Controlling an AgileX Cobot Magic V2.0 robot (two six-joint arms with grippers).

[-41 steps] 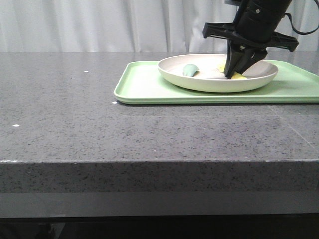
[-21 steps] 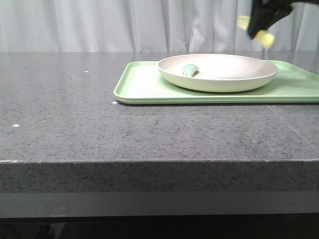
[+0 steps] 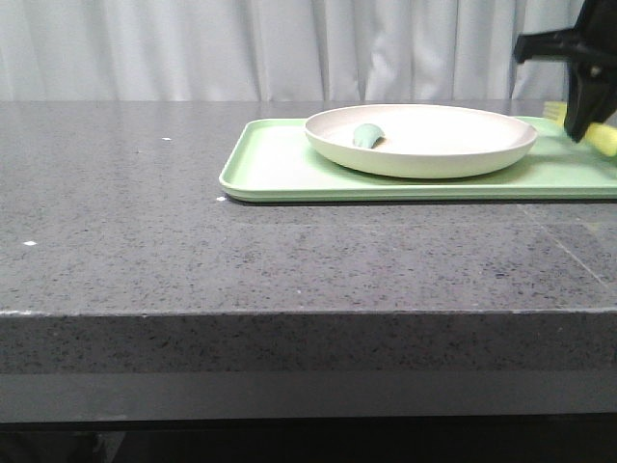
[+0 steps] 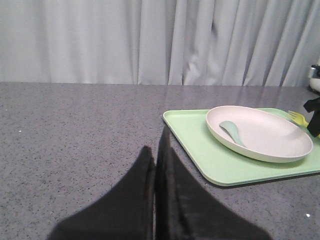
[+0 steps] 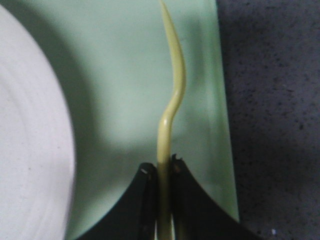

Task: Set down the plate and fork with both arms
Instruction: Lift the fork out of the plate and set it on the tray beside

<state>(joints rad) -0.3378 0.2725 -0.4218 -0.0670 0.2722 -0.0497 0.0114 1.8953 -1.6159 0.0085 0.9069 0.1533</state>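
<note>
Right black gripper (image 5: pixel 163 175) clamped on the handle of the small pale yellow plastic fork (image 5: pixel 172 100), held above the right part of the flat rectangular light green tray (image 3: pixel 280 164), beside the plate, near the tray's right edge. Front view shows the same gripper (image 3: pixel 583 130) at the frame's right edge with the fork (image 3: pixel 603 138) poking out under it. Large round shallow cream-white plate (image 3: pixel 424 140) sits on the tray on the dark grey speckled stone table (image 3: pixel 193 241); a dull teal-green utensil (image 3: pixel 366 135) lies inside the plate on its left side. Left black gripper (image 4: pixel 156 165) hovers over bare table left of the tray, fingers pressed together, holding nothing.
</note>
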